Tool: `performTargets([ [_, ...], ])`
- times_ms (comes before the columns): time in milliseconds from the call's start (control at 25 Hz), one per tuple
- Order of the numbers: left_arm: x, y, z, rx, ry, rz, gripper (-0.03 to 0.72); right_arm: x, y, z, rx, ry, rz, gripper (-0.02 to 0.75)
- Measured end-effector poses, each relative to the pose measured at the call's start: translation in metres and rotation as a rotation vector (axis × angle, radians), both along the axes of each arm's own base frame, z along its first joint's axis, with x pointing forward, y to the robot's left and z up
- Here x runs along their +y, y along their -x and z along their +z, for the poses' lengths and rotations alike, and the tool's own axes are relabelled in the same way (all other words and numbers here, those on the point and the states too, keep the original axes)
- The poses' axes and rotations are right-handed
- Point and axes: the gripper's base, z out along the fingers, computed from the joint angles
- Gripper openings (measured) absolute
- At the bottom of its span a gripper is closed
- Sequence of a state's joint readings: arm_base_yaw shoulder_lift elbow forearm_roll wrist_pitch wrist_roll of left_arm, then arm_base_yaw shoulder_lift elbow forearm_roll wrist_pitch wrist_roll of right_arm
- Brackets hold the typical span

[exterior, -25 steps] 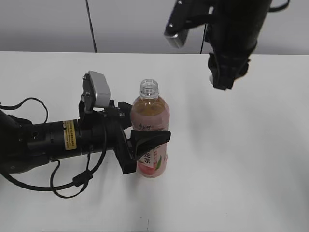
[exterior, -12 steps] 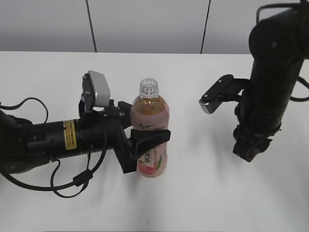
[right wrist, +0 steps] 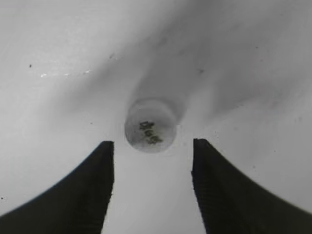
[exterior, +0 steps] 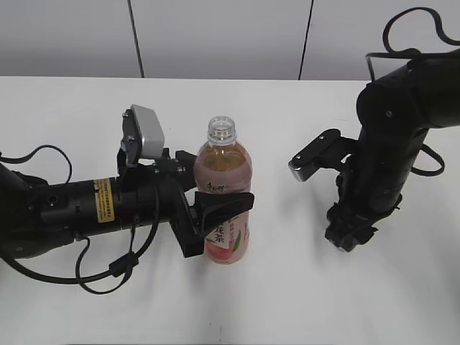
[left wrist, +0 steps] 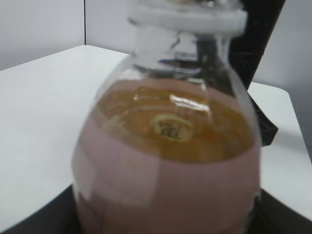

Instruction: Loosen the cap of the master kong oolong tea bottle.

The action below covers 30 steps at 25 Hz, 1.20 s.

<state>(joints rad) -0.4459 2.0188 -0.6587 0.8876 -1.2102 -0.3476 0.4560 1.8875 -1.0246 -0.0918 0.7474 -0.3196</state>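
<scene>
Cap is already off the master kong oolong tea bottle point(exterior: 223, 192): in the exterior view I see the bare threaded neck open at the top, nothing screwed on it. My left gripper point(exterior: 215, 210) is clenched around the bottle body at label height, fingers point(exterior: 231, 203) pressing the pink peach label. The left wrist view shows the same thing close up, bottle shoulder point(left wrist: 168, 146) filling the frame, amber tea up to the shoulder, clear neck ring above.

The cap point(right wrist: 149, 126) lies on the table point(right wrist: 58, 58) in the right wrist view, logo side up, sitting ahead of the two dark fingers point(right wrist: 80, 195) of my right gripper point(right wrist: 151, 187). Those fingers are spread apart and released, not touching the cap, nothing between them. In the exterior view the right arm point(exterior: 392, 147) is low over the table, well apart from the bottle on its right side; I can't pick out the cap itself there, it's hidden under the arm.

So I judge loosening is done and then some, cap fully removed and set down. Nothing left on the cap itself as far as I can tell.

Bottle stands upright on the table, long axis vertical, mouth pointing straight up, label strip facing the camera
</scene>
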Motion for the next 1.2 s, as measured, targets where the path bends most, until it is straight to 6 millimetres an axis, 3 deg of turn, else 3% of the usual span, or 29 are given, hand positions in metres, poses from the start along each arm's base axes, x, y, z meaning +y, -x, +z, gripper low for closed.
performTargets([
  [160,0.000,0.000,0.000,0.000,0.000,0.000,0.426,-0.001,0.002,-0.001,0.027,0.006,-0.021,0.498],
  [280,0.000,0.000,0.000,0.000,0.000,0.000,0.426,-0.002,0.005,0.004,0.051,0.018,-0.101,0.547],
  [400,0.000,0.000,0.000,0.000,0.000,0.000,0.426,-0.005,0.011,0.027,0.040,0.013,-0.214,0.557],
  [520,0.000,0.000,0.000,0.000,0.000,0.001,0.426,-0.014,0.027,0.068,0.019,0.002,-0.281,0.557],
  [640,0.000,0.000,0.000,0.000,0.000,0.001,0.426,-0.025,0.052,0.105,-0.030,-0.042,-0.306,0.558],
  [800,0.000,0.000,0.000,0.000,-0.001,0.001,0.426,-0.043,0.098,0.137,-0.104,-0.150,-0.327,0.558],
  [920,0.000,0.000,0.000,-0.001,-0.001,0.000,0.440,-0.057,0.132,0.144,-0.144,-0.211,-0.334,0.558],
  [1200,0.000,0.001,-0.001,0.000,-0.003,-0.008,0.551,-0.088,0.202,0.134,-0.273,-0.351,-0.334,0.559],
])
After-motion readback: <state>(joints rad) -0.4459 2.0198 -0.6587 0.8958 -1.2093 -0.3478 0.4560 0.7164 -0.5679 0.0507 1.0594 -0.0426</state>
